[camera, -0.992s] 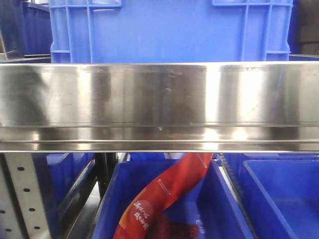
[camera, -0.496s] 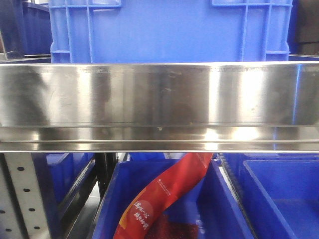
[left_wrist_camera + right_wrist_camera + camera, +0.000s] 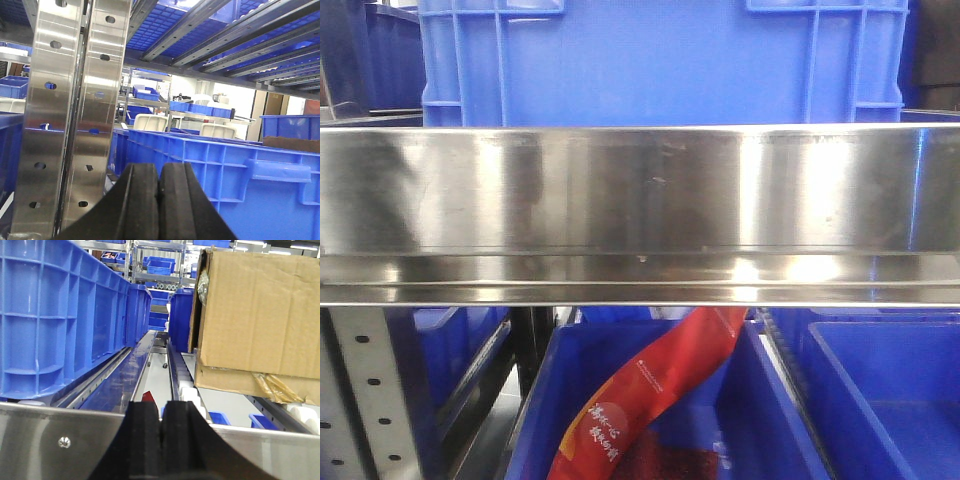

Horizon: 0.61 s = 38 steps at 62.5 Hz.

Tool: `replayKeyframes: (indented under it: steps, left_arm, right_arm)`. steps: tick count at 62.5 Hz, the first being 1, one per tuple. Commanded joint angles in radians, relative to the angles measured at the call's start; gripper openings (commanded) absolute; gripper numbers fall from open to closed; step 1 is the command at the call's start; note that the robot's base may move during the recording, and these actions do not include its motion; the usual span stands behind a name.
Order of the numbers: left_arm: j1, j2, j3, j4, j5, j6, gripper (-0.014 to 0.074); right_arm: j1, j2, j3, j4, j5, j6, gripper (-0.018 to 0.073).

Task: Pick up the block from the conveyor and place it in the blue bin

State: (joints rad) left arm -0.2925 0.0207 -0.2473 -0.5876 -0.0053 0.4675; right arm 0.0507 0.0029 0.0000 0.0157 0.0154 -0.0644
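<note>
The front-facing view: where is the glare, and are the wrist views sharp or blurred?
Front-facing view: bright glare patches on the steel rail, strongest toward its right; the red packet below is fairly sharp. Left wrist view: shut left gripper soft, the windows behind overexposed. Right wrist view: shut right gripper slightly blurred, the cardboard box evenly lit and clear.

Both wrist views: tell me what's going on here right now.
Nothing is being handled. The left gripper is shut and empty, facing a blue bin beside a perforated steel upright. The right gripper is also shut and empty, behind a steel rail, with a cardboard box ahead. No block is visible.
</note>
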Motion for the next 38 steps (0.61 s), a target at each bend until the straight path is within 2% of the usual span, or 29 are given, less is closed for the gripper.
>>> replayKeyframes:
  steps: [1,24,29,31,35,38]
  left_arm:
    - [0.002,-0.002,-0.002,-0.007,-0.011,0.002,-0.0111]
    - [0.002,-0.002,0.006,-0.007,-0.018,0.002,-0.0111]
    - [0.020,-0.002,0.032,-0.007,-0.040,0.002,-0.0111]
    - [0.032,-0.002,0.056,0.027,-0.055,0.002,-0.0111]
    - [0.067,-0.002,0.100,0.168,-0.079,-0.007,-0.0111]
    - [0.097,-0.002,0.141,0.264,-0.105,-0.047,-0.0111]
  right_arm:
    - [-0.004,-0.003,0.000,-0.002,-0.025,-0.008,-0.0162]
    - [-0.004,-0.003,0.000,-0.002,-0.025,-0.008,-0.0162]
    - [-0.004,-0.003,0.000,-0.002,-0.025,-0.008,-0.0162]
    - [-0.004,-0.003,0.000,-0.002,-0.025,-0.008,-0.0162]
    - [-0.004,-0.003,0.000,-0.002,-0.025,-0.008,-0.0162]
    - [-0.004,-0.003,0.000,-0.002,-0.025,-0.008,-0.0162]
